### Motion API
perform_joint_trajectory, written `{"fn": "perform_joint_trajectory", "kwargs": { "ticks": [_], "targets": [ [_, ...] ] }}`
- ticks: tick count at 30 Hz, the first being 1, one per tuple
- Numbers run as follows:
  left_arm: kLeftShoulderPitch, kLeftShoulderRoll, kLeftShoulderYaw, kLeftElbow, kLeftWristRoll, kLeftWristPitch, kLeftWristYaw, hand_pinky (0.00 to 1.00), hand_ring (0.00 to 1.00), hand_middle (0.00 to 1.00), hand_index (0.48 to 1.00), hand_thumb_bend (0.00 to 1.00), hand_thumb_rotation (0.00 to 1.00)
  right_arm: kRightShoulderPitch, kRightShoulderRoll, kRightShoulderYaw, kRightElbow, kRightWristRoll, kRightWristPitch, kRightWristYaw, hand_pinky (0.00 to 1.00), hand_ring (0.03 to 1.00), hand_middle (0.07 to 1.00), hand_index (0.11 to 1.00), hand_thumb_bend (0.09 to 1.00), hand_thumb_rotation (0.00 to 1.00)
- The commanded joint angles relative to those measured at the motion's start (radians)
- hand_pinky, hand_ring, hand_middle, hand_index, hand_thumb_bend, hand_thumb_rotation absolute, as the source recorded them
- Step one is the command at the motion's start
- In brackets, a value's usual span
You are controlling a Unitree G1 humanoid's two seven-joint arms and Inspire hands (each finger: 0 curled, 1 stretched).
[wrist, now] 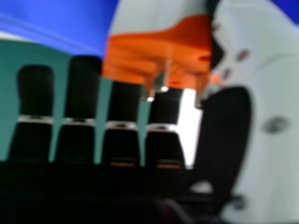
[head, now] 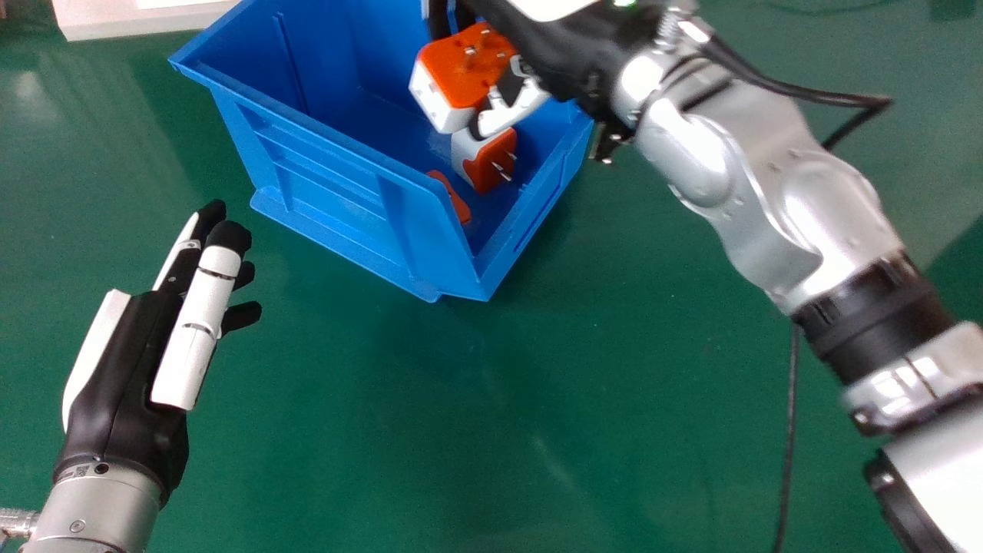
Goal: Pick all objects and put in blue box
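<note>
We see the right hand (head: 564, 46) over the blue box (head: 330, 161), pinching an orange and white plug adapter (head: 468, 69) between its thumb and fingers. The adapter sits above the box's floor, tilted, with its orange face and metal prongs turned mostly upward in our head view. In the right hand view we find the same prongs near the dark fingers, the thumb pressed close beside the orange part. Down inside the box, below the held one, lies a second adapter (head: 491, 161), also white and orange, its prongs pointing toward the right-hand wall. Close by it we make out an orange piece (head: 453, 196) (the box wall hides the rest, so we can't say what it is). The left hand (head: 123, 384) is at our left, apart from the box, its fingers loosely straight and holding nothing. All this is over a green table (head: 614, 384), with a white object (head: 138, 19) at the top left and a black cable (head: 791, 430) on the right.
</note>
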Motion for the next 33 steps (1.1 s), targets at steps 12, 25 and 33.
{"fn": "perform_joint_trajectory", "kwargs": {
  "ticks": [12, 25, 33],
  "targets": [
    [0.042, -0.008, -0.011, -0.081, -0.003, -0.014, 0.009, 0.85, 0.92, 0.94, 0.969, 0.49, 1.0, -0.296, 0.162, 0.104, 0.432, -0.01, -0.026, -0.193, 0.36, 0.455, 0.517, 0.44, 0.499, 0.0],
    [0.06, -0.013, -0.018, -0.11, 0.001, -0.006, 0.015, 0.85, 0.91, 0.93, 0.969, 0.49, 1.0, -0.326, 0.19, 0.165, 0.561, -0.015, -0.022, -0.281, 0.38, 0.477, 0.517, 0.415, 0.498, 0.0],
    [0.056, -0.01, -0.021, -0.11, 0.0, -0.003, 0.021, 0.85, 0.91, 0.93, 0.969, 0.49, 1.0, -0.308, 0.181, 0.189, 0.569, -0.008, 0.009, -0.271, 0.37, 0.472, 0.524, 0.425, 0.498, 0.0]
  ]
}}
